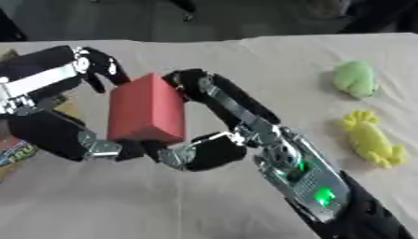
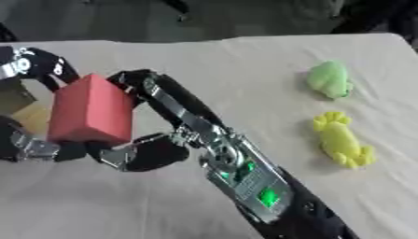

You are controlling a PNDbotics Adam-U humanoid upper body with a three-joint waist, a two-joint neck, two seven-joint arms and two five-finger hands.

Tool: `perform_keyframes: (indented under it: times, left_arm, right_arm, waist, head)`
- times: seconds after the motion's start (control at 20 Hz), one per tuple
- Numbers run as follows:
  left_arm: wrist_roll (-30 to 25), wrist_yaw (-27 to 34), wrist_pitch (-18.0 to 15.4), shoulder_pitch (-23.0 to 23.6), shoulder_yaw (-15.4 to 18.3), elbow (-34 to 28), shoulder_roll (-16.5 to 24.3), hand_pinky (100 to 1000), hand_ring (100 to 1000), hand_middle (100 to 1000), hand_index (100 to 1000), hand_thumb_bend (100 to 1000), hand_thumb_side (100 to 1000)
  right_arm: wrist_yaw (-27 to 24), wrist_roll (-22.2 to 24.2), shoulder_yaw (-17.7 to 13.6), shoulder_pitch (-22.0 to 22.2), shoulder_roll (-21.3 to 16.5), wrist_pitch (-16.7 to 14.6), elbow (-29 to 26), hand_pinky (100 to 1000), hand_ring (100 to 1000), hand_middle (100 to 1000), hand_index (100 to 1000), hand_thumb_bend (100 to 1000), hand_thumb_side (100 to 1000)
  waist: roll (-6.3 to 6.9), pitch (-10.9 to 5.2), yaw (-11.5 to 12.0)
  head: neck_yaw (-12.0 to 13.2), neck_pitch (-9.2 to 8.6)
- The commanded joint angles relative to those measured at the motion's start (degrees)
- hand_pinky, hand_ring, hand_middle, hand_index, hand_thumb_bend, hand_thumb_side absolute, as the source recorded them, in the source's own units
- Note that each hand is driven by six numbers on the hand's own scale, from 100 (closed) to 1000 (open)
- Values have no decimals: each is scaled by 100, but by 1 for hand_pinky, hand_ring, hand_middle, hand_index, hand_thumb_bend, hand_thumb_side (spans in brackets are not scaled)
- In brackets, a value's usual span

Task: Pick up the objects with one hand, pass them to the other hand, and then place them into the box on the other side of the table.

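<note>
A red block [image 1: 147, 112] hangs above the table between both hands. My right hand [image 1: 265, 137] reaches in from the lower right; its fingers [image 1: 196, 84] curl over the block's upper right edge and its thumb [image 1: 208, 149] sits under the lower right corner. My left hand [image 1: 49, 79] comes from the left, with fingers curled at the block's upper left corner and more of the hand under its lower left edge. Both hands touch the block at once.
A green soft toy [image 1: 356, 79] and a yellow soft toy [image 1: 373, 139] lie on the beige cloth at the right. Part of a brown box [image 2: 23, 112] shows at the left edge, behind my left hand.
</note>
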Motion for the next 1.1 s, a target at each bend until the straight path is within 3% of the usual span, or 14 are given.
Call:
perform_keyframes:
  times: [0.05, 0.45, 0.95, 1.0, 1.1]
  left_arm:
    - [76, 15, 46, -71, 80, 4, 77, 725, 782, 630, 665, 477, 390]
    - [131, 51, 112, -71, 72, 21, 61, 714, 763, 599, 619, 327, 338]
    - [326, 240, 150, -63, 75, 5, 65, 687, 739, 554, 528, 282, 324]
    - [352, 259, 159, -61, 77, 7, 67, 678, 729, 545, 516, 284, 317]
    - [393, 289, 179, -55, 75, 18, 72, 674, 724, 541, 509, 287, 323]
  right_arm:
    - [-47, 22, 46, -89, 15, -36, -135, 713, 514, 467, 546, 100, 156]
    - [-52, 21, 46, -86, 15, -39, -138, 712, 514, 467, 546, 100, 154]
    - [-74, 33, 45, -76, 9, -29, -118, 723, 525, 479, 559, 100, 156]
    - [-77, 36, 46, -77, 5, -31, -114, 731, 534, 489, 574, 184, 146]
    - [-80, 56, 50, -82, -1, -39, -100, 734, 539, 495, 581, 224, 146]
  waist:
    - [18, -84, -3]
    - [16, -79, -6]
    - [22, -69, -9]
    - [20, -69, -11]
    - [17, -69, -15]
  head:
    - [-6, -2]
    - [0, -20]
    - [-24, -34]
    - [-24, -36]
    - [-20, -36]
